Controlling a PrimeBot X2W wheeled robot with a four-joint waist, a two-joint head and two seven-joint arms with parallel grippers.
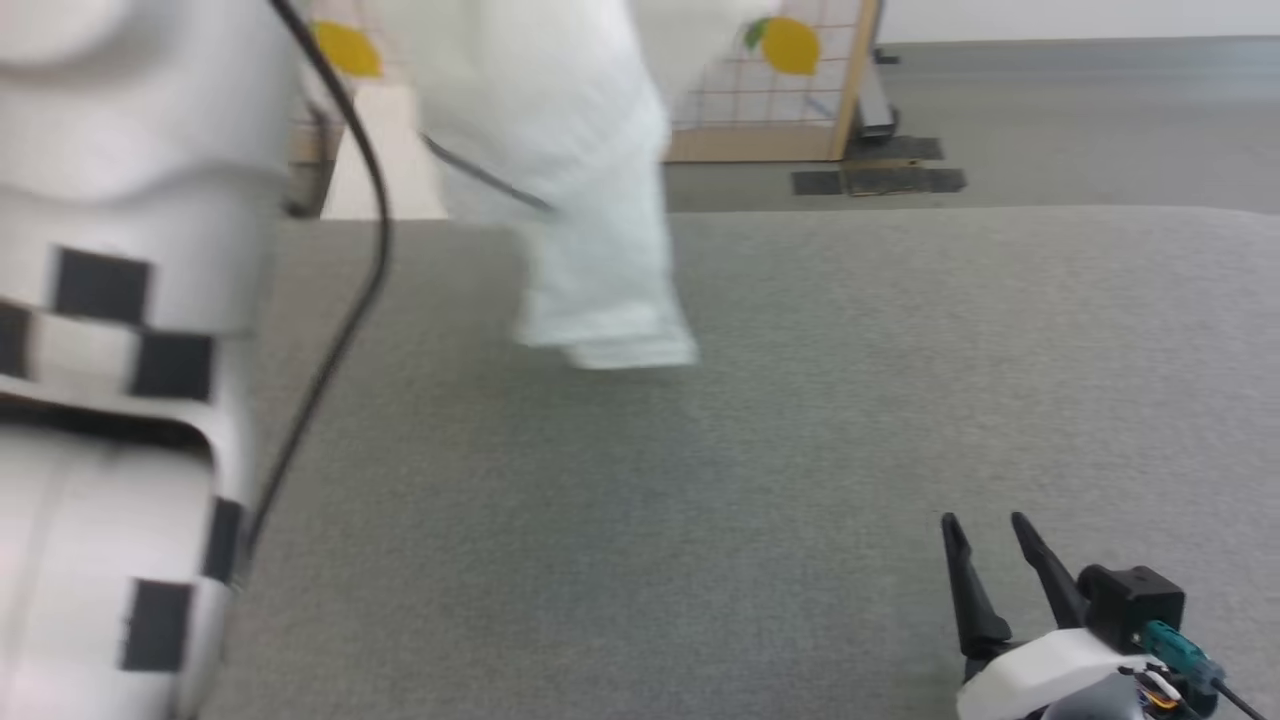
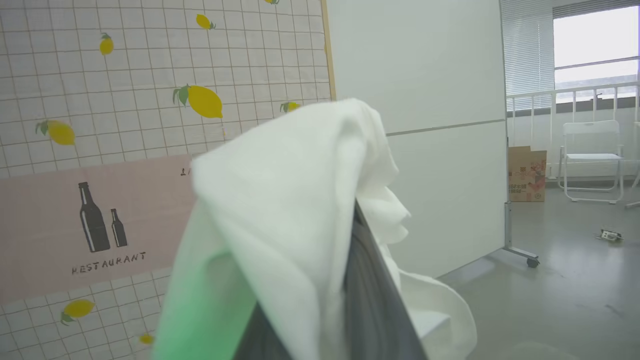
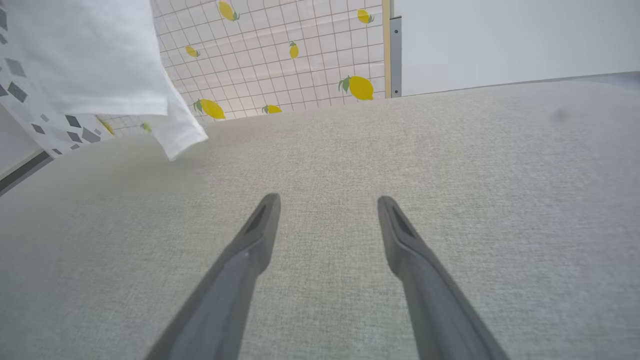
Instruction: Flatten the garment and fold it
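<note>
The left gripper [image 2: 357,260] is closed on a bunch of the garment [image 1: 590,200], which hangs in the air over the grey surface [image 1: 800,400]. The right gripper [image 3: 327,205], low over this surface, has open, empty jaws. Held at one point only, the garment may slip or land crumpled.

left arm [image 1: 120,300]: raised high at the head view's left, pale forearm with black squares | left gripper [image 2: 360,240]: closed, garment [image 2: 280,200] pinched and draped over its fingers | right gripper [image 1: 985,520]: low at lower right, fingers spread wide, pointing forward
</note>
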